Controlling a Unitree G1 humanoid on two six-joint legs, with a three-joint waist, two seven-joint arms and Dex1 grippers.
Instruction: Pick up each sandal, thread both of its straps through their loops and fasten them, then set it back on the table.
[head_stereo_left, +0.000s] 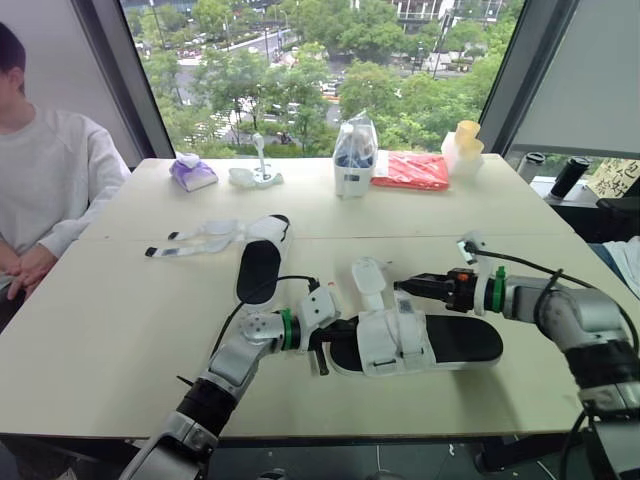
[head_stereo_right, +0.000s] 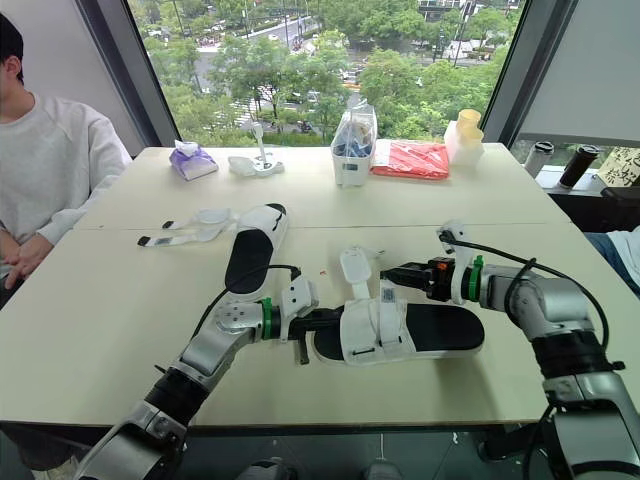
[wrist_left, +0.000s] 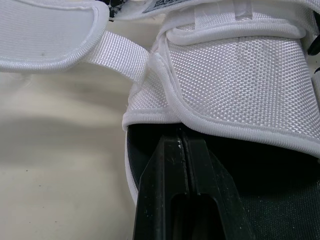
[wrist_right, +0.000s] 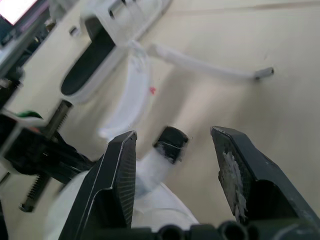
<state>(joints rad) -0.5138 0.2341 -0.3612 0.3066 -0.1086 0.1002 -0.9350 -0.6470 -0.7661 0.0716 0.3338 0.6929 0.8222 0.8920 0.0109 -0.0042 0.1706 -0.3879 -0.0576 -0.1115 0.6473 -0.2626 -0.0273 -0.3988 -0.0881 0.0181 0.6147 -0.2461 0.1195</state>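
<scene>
Near-centre tabletop (head_stereo_left: 120, 330): left gripper (head_stereo_left: 322, 350) jaws closed at sandal's (head_stereo_left: 420, 345) left end, right gripper (wrist_right: 173, 135) jaws open around strap end (wrist_right: 170, 143). Threading step, I'd say; next: pinch strap, feed loop.

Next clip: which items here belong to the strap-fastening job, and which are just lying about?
Job:
near sandal
far sandal with loose straps
left pincer at the near sandal's toe
right pincer, open by its free strap

Lying about:
purple packet
white stand
clear bag
red packet
yellow tubs
a person sitting alongside
</scene>
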